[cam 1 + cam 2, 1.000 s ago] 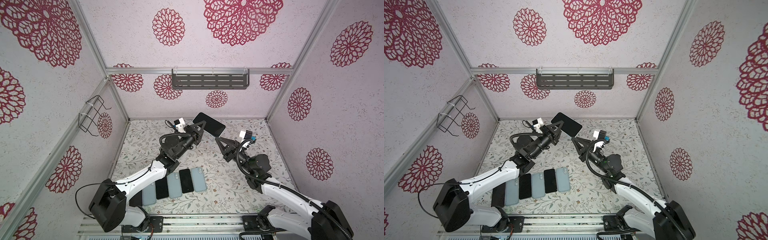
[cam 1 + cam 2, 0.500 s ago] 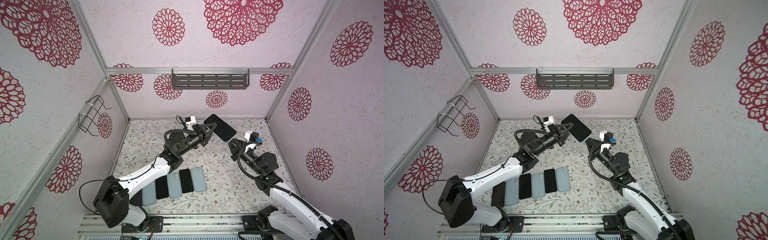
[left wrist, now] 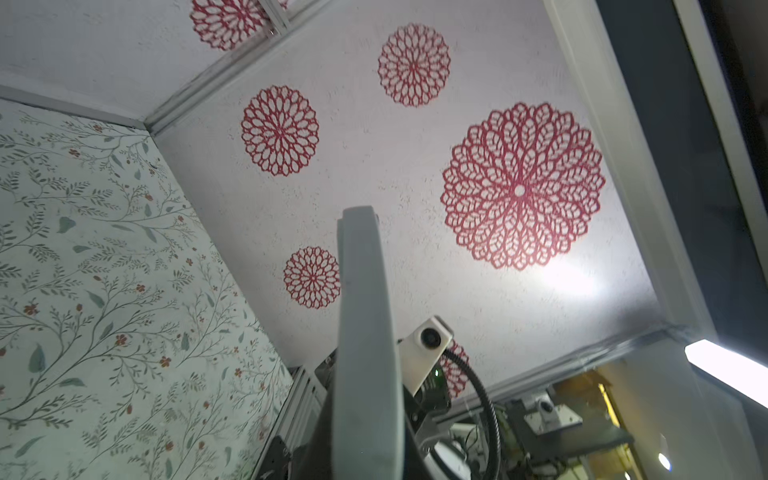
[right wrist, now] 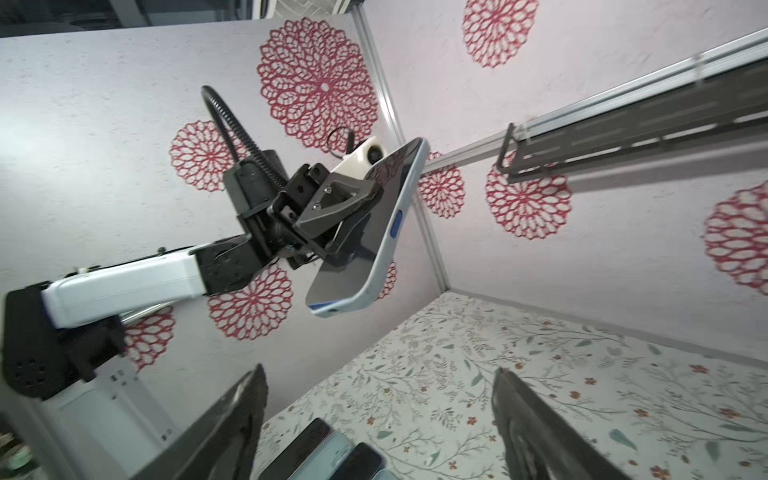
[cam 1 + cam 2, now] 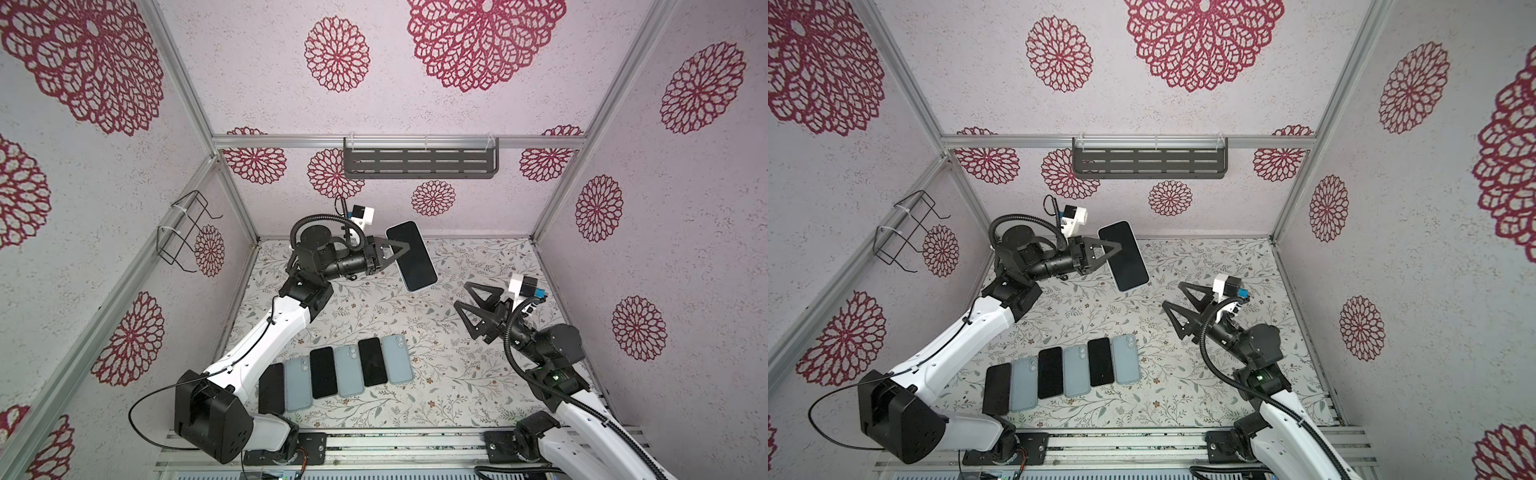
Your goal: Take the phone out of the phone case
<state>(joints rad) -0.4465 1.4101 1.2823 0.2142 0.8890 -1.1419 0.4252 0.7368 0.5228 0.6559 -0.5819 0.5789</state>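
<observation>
The phone (image 5: pixel 411 255) (image 5: pixel 1123 255) has a dark screen and sits in a pale blue phone case with a blue side button (image 4: pixel 397 224). It hangs high over the back of the floral table, tilted. My left gripper (image 5: pixel 405 248) (image 5: pixel 1117 248) is shut on its long edge. In the left wrist view the case (image 3: pixel 365 332) runs edge-on between the jaws. My right gripper (image 5: pixel 462 295) (image 5: pixel 1172 294) (image 4: pixel 379 370) stands wide open and holds nothing, to the right of the phone and lower, well apart from it.
Several dark phones and pale blue cases lie in a row (image 5: pixel 336 372) (image 5: pixel 1063 372) at the front of the table (image 5: pixel 457 374). A dark slotted shelf (image 5: pixel 419 163) hangs on the back wall. A wire basket (image 5: pixel 187 232) hangs on the left wall.
My right gripper has let go of the phone, opened wide and drawn back to the right and down. The left gripper keeps the phone and has turned it more lengthwise.
</observation>
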